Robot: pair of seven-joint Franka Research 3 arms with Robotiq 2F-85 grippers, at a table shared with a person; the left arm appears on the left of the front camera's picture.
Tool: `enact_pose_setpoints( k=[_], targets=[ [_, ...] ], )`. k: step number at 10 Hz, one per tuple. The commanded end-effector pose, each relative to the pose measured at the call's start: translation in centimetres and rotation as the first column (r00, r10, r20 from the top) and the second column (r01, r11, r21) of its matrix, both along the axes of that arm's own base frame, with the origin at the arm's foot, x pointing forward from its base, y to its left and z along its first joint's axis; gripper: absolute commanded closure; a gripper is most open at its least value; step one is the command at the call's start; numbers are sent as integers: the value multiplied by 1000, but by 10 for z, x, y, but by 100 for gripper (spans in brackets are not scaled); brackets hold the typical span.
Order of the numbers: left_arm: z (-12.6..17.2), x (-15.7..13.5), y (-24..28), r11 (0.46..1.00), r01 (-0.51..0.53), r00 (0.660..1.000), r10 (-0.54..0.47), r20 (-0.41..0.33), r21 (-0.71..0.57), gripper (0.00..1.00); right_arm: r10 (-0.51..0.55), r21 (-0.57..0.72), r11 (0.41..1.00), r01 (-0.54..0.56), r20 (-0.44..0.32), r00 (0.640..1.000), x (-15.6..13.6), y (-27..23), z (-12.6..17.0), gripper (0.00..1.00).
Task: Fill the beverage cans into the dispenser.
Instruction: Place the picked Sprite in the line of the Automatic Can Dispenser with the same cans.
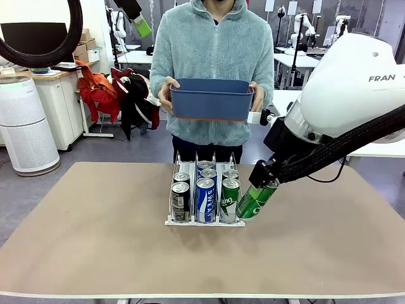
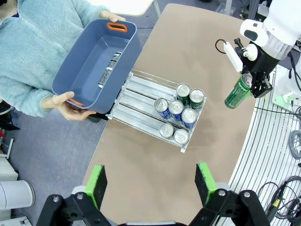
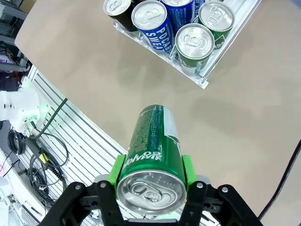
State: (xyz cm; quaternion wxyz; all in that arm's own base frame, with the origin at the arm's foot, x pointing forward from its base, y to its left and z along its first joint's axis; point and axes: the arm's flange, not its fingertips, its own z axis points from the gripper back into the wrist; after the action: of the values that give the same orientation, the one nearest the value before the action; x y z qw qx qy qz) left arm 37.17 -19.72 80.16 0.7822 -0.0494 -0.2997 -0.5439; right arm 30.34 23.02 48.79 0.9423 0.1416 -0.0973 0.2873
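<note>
The white dispenser (image 1: pixel 172 219) stands mid-table with several beverage cans in its front half: black ones (image 1: pixel 180 199) in the left lane, blue-and-white ones (image 1: pixel 205 197) in the middle, green ones (image 1: pixel 229 199) on the right. My right gripper (image 1: pixel 262 183) is shut on a green can (image 1: pixel 256 201), held tilted just right of the dispenser's front right corner. In the right wrist view that green can (image 3: pixel 153 150) sits between the green pads (image 3: pixel 187 169), silver top toward the camera. My left gripper (image 2: pixel 150 183) hangs open high above the table's left side, with the dispenser (image 2: pixel 136 96) off to its right.
A person at the far side holds a dark blue bin (image 1: pixel 211 98) in both hands above the table edge, behind the dispenser. In the left wrist view a dark oblong shape lies on the floor of that bin (image 2: pixel 94 66). Bare tabletop (image 1: pixel 88 234) surrounds the rack.
</note>
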Motion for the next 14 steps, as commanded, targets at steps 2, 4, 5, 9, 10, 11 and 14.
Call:
enact_pose_setpoints(
  k=[2,4,5,9,10,11,14],
  targets=[
    [-2,0,3,1000,0,1000,0,-4,13,0,-23,18,1000,23,-1,1000,34,3,-12,42],
    [-2,0,3,1000,0,1000,0,-4,13,0,-36,10,999,36,-32,999,49,4,-15,42],
    [-2,0,3,1000,0,1000,0,-4,13,0,-40,-3,999,40,-37,999,62,2,-16,42],
    [-2,0,3,1000,0,1000,0,-4,13,0,-39,3,999,39,-64,997,84,10,-26,42],
    [-2,0,3,1000,0,1000,0,-4,13,0,-60,5,998,60,-45,997,91,18,-34,42],
    [-2,0,3,1000,0,1000,0,-4,13,0,-60,6,998,61,-41,997,97,19,-35,42],
    [-2,0,3,1000,0,1000,0,-4,13,0,-74,3,997,74,-19,997,114,28,-38,42]
  ],
)
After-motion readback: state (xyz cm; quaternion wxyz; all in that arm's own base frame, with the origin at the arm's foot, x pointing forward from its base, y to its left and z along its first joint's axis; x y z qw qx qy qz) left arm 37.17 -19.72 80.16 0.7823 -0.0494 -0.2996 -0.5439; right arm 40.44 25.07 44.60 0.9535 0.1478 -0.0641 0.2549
